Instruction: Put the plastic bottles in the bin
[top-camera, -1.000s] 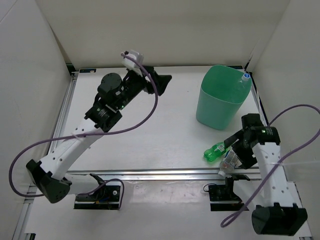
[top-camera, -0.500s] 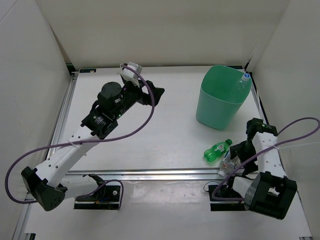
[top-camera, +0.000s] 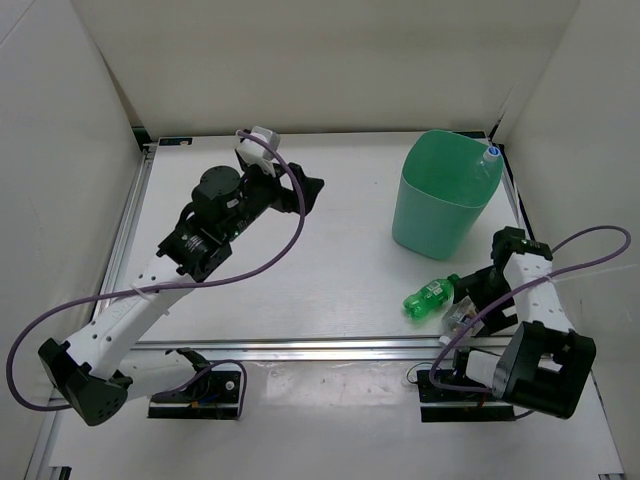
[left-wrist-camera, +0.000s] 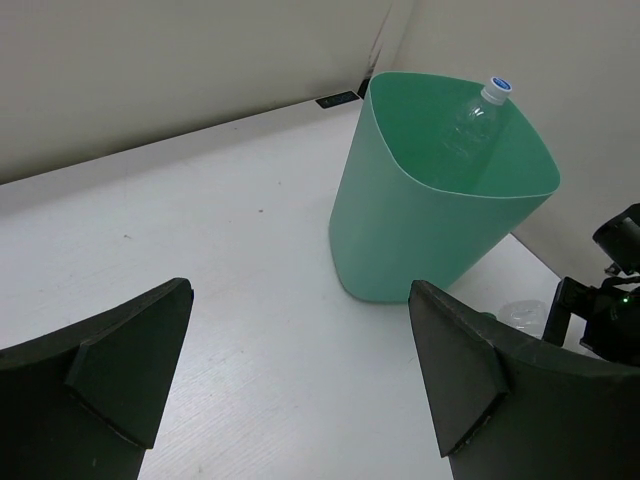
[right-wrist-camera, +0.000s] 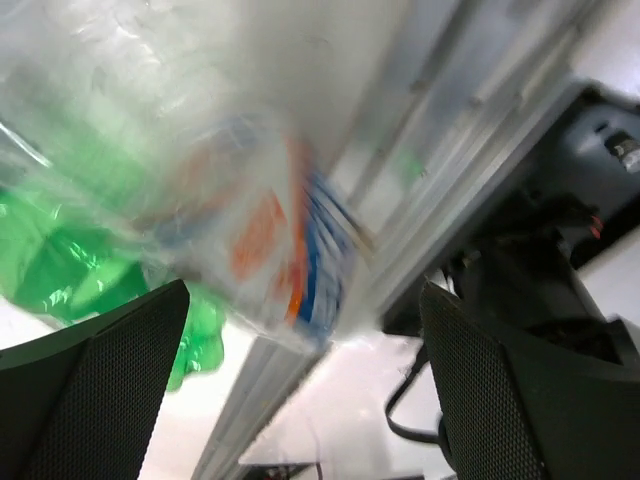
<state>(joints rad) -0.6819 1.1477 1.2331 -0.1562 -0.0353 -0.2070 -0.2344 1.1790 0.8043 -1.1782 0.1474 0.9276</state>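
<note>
**Top view.** Your right gripper (top-camera: 468, 300) sits low at the near right corner of the table (top-camera: 320, 270), jaws spread wide and holding nothing. It is over the labelled bottle (top-camera: 460, 320), which lies on its side against the near rail (top-camera: 330, 345). The green bottle (top-camera: 428, 297) lies just beside it on the left. The bin (top-camera: 430, 215) stands upright at the far right, with a capped bottle (top-camera: 487, 160) leaning inside against its right wall. Whether a fourth bottle lies deeper in the bin cannot be told. Your left gripper (top-camera: 303, 190), also spread and empty, hangs over the far middle of the table, well apart from both loose bottles.

**Left wrist.** The camera looks between open fingers at the bin (left-wrist-camera: 400, 230), where the capped bottle (left-wrist-camera: 470, 125) pokes above the rim.

**Right wrist.** The labelled bottle (right-wrist-camera: 270, 230) fills the blurred view beyond the open fingers, with the green bottle (right-wrist-camera: 60, 260) behind it.

The step in hand looks like the pick of the labelled bottle. Centre the jaws across its body, not its cap, and come down squarely so that neither finger catches the rail or nudges the green bottle away. Close gently, as thin plastic will likely buckle or squirt out. Lift clear of the bin's rim before you release, and keep the left arm parked.
</note>
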